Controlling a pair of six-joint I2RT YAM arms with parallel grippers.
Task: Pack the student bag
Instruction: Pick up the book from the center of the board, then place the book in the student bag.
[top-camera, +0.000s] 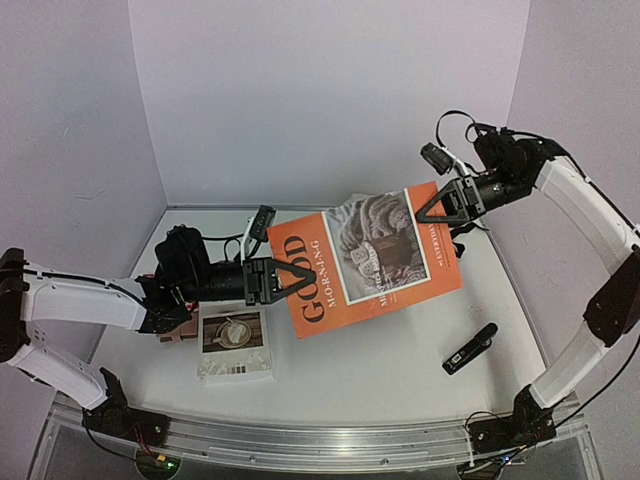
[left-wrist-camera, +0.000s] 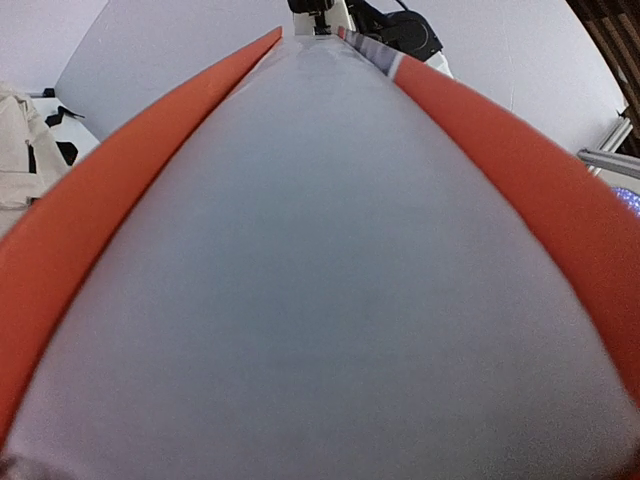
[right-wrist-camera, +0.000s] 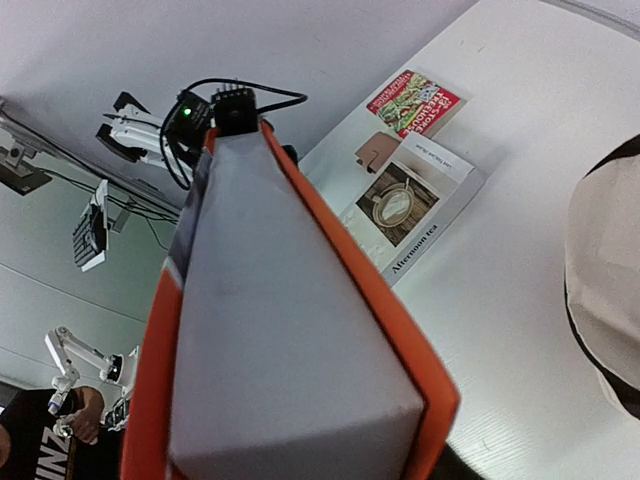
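1. bag (right-wrist-camera: 608, 270) lies on table (top-camera: 400, 370), below and apart from right gripper (top-camera: 425, 208) (only its cream edge shows).
2. left gripper (top-camera: 292, 280) clamped on orange book (top-camera: 372, 258), held aloft; right gripper sits over its far corner, grip can't be told.
3. cover reads "GOOD MORNING"; white book (right-wrist-camera: 412, 212) on table reads "Afternoon tea".

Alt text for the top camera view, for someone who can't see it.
An orange book titled Good Morning hangs above the white table, the left gripper on its lower left edge, the right gripper on its upper right corner. A white book and a black stick-shaped object lie below.
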